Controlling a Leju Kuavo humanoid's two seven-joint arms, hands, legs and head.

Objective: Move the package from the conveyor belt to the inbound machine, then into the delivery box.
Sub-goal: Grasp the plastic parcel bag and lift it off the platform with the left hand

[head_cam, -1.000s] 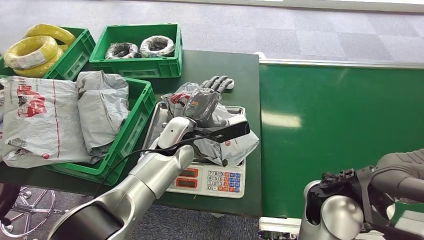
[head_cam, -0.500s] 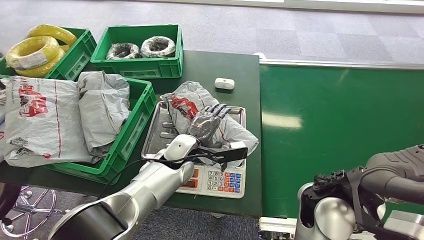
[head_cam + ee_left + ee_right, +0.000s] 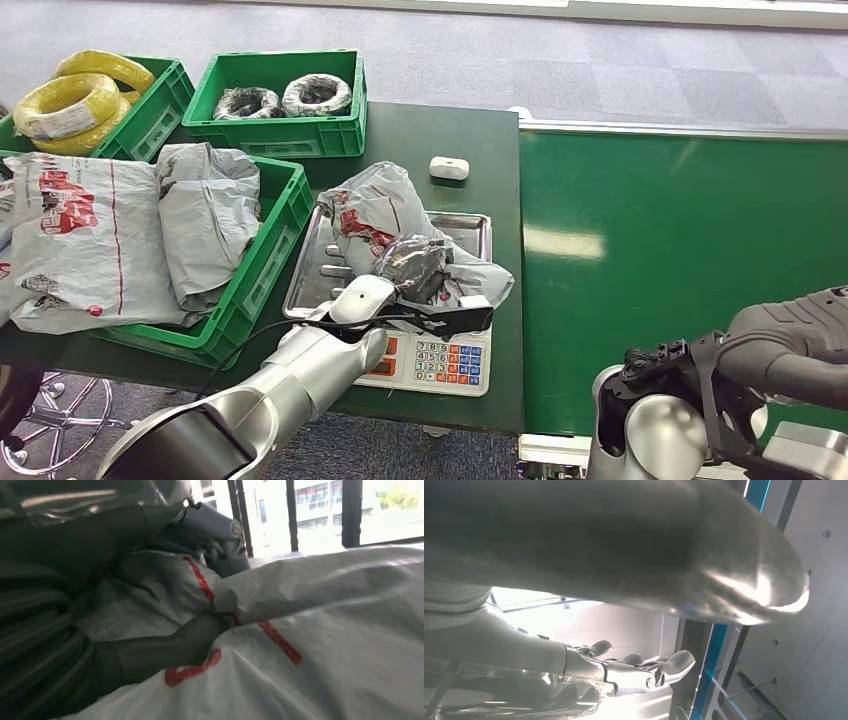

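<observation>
Since a second ago, your left robot hand (image 3: 412, 262) is coming down over the scale (image 3: 405, 300) and closing on the package (image 3: 385, 215), grasping its crumpled plastic. Your right robot hand (image 3: 644, 667) is hanging by the conveyor belt (image 3: 680, 270), fingers apart, holding nothing. You are finishing the weighing step; next, lift the package clear toward the delivery box (image 3: 262, 262) across the worktop (image 3: 420, 130).

Dark green table (image 3: 420, 140) carries: three green crates (image 3: 285, 135), digital scale (image 3: 430, 362) at front edge, small white device (image 3: 449, 167) near the conveyor belt (image 3: 680, 260) alongside.
</observation>
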